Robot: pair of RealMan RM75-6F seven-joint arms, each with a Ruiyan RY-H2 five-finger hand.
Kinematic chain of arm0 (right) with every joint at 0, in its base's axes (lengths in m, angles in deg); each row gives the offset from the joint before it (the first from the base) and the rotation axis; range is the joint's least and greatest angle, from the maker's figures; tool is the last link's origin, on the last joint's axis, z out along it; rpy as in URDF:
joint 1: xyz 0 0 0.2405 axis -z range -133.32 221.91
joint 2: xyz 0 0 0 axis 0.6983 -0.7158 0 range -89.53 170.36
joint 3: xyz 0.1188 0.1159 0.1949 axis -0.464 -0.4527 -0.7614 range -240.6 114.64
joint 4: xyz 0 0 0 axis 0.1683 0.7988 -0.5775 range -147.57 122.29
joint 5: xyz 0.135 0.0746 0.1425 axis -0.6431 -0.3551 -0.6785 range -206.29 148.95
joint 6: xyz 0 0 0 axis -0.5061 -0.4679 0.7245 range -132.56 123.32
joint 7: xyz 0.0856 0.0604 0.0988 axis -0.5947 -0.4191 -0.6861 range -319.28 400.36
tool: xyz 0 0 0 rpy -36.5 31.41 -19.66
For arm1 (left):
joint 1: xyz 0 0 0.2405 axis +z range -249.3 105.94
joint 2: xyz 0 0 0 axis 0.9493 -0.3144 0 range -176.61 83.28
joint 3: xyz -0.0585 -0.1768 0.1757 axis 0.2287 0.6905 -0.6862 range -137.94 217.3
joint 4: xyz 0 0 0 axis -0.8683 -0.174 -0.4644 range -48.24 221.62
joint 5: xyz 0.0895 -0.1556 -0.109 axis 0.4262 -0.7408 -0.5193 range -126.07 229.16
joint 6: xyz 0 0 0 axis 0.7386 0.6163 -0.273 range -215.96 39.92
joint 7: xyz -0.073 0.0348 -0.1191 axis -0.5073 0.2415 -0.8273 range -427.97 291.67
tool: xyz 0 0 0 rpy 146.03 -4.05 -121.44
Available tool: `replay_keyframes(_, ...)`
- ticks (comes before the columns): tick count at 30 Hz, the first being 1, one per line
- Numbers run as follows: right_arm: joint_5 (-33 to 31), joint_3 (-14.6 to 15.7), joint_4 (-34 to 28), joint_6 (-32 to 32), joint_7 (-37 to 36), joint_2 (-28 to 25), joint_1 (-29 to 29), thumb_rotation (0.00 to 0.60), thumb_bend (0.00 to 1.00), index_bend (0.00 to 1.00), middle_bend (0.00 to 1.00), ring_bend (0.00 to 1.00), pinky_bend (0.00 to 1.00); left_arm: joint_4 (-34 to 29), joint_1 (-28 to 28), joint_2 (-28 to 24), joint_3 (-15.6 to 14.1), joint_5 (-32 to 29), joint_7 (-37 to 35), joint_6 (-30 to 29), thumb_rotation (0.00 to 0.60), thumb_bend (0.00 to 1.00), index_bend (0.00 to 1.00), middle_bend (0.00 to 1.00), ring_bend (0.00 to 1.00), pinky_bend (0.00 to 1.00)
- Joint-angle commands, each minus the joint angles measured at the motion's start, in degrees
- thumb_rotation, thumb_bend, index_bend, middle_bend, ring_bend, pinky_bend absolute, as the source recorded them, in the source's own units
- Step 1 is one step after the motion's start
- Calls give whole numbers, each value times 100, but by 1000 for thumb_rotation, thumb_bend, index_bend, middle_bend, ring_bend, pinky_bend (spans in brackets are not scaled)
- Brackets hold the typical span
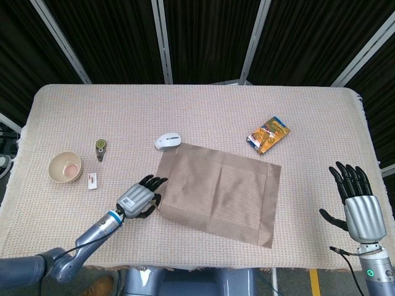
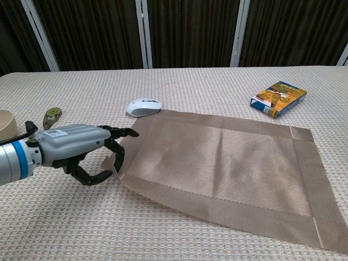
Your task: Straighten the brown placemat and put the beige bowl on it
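Observation:
The brown placemat [image 1: 217, 192] [image 2: 225, 173] lies near the table's front edge, only slightly skewed. My left hand [image 1: 139, 198] [image 2: 81, 149] pinches the mat's near-left corner, and that edge curls up off the cloth. The beige bowl [image 1: 65, 167] stands at the far left of the table, well apart from the mat; in the chest view only its rim [image 2: 6, 124] shows at the left border. My right hand [image 1: 357, 200] hovers at the table's right front corner, fingers spread, holding nothing; the chest view does not show it.
A white mouse [image 1: 167, 141] [image 2: 143, 107] sits just beyond the mat's far-left corner. An orange packet [image 1: 268, 133] [image 2: 279, 98] lies beyond the mat's right side. A small tape roll [image 1: 100, 148] [image 2: 52, 116] and a white eraser [image 1: 92, 180] lie between bowl and mat.

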Motion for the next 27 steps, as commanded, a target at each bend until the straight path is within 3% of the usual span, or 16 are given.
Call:
replay_keyframes(1,18,7,-16,-10,21,-1,9,600,0,0,0,0,0,-756,127,-434,-203,-561,614,144,600,488,728,0,0,0)
replay_keyframes(12,44,3,-25,-9,83,7,25,600,0,0,0,0,0,-1384,274,-528,-575,-900,1160,69,600,486,716,0,0,0)
replay_keyframes(27,35,-11,-6,18,97,17,30,600,0,0,0,0,0,-1864,257,-553,-722,-1097,1335,109,600,482,699,0,0,0)
